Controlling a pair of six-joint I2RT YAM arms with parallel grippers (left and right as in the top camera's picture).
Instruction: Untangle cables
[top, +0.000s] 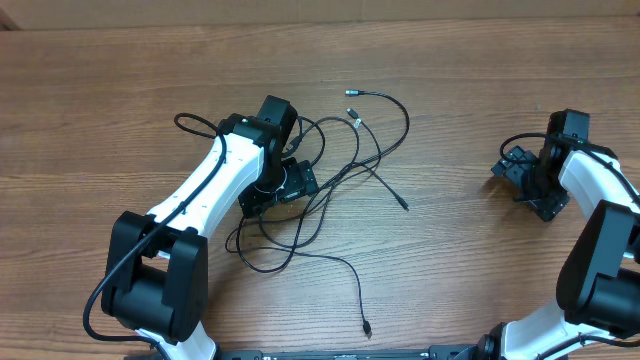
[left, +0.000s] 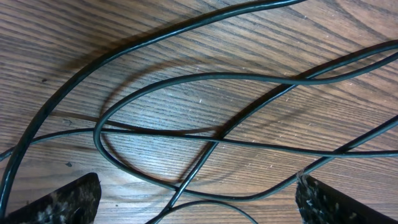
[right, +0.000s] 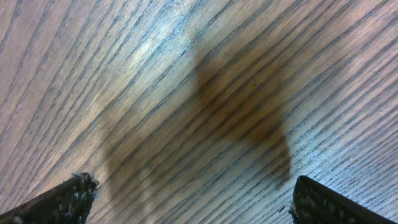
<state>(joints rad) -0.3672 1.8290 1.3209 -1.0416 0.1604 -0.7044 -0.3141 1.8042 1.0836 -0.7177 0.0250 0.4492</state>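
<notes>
**Left gripper open above the tangle, right gripper waiting aside**

The thin black flexible cables (top: 340, 172) lie in a loose tangle on the brown wood-grain table (top: 450, 280), a little left of its centre. Some strands with small plug tips run out to the back and to the front.

The left gripper (top: 275, 190) hangs directly above the crossing loops. Its jaws stand wide apart and hold nothing. In the left wrist view, several cable strands (left: 205, 76) cross each other between the two dark fingertips (left: 68, 199). I think it is placed there to choose one strand for a pull.

The right gripper (top: 525, 180) is well apart, at the right side of the table. It is also wide open and empty, with only bare wood under it in the right wrist view. Probably it stays out of the way until a freed end must be held.
</notes>
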